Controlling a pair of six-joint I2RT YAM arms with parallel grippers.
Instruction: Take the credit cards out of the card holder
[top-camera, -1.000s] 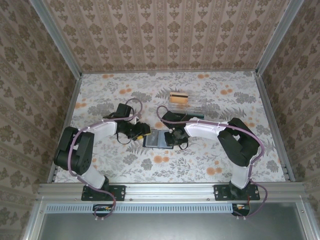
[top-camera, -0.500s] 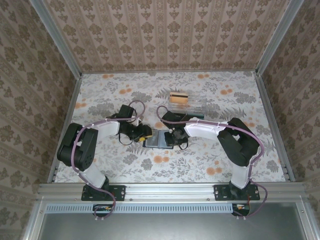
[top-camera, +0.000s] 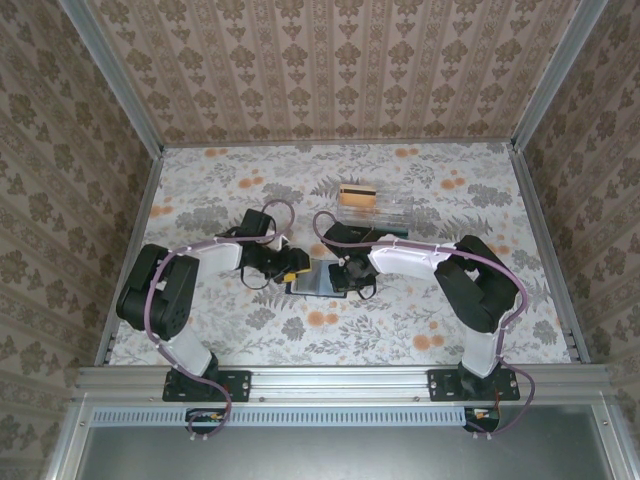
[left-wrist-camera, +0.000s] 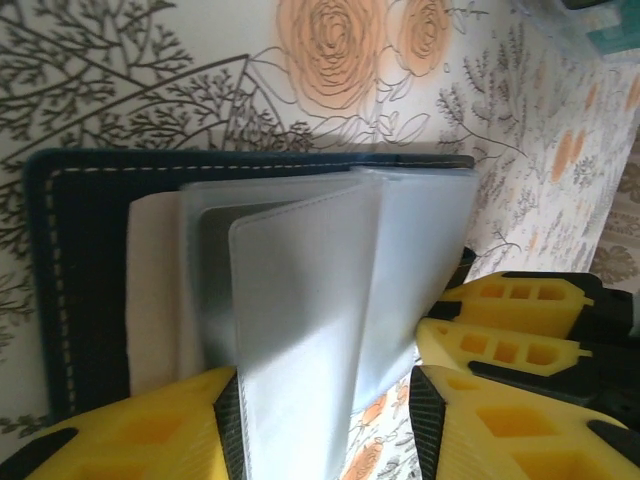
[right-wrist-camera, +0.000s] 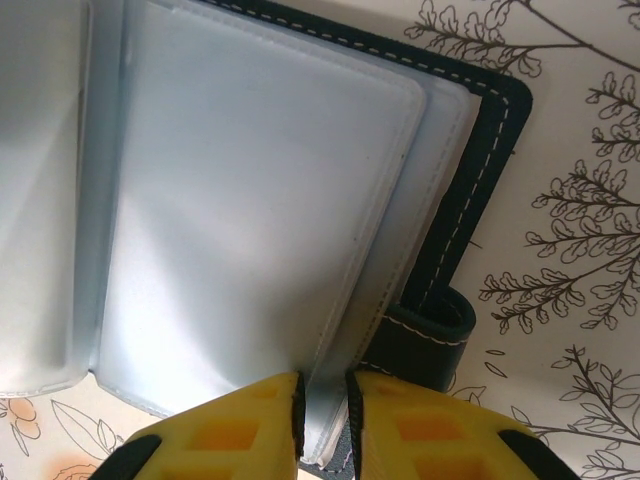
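Observation:
The dark navy card holder (top-camera: 322, 277) lies open on the table between my two grippers. Its blue-grey sleeves (left-wrist-camera: 330, 290) fan upward from the cover (left-wrist-camera: 80, 280). A beige card (left-wrist-camera: 152, 290) shows in a sleeve on the left side. My left gripper (left-wrist-camera: 325, 400) is open, with one raised sleeve leaf between its jaws, against the left pad (left-wrist-camera: 228, 425) and apart from the right one. My right gripper (right-wrist-camera: 322, 400) is shut on the sleeve edges (right-wrist-camera: 330, 380) at the holder's right side, beside the strap loop (right-wrist-camera: 425, 335).
A clear plastic box (top-camera: 385, 212) stands behind the holder with a tan, dark-striped card (top-camera: 357, 195) on it. The right gripper's yellow fingers (left-wrist-camera: 510, 300) sit close beside my left gripper. Patterned walls enclose the flowered table (top-camera: 450, 330).
My left gripper has slid right, up to the card holder's left side. The right arm and the holder have stayed put.

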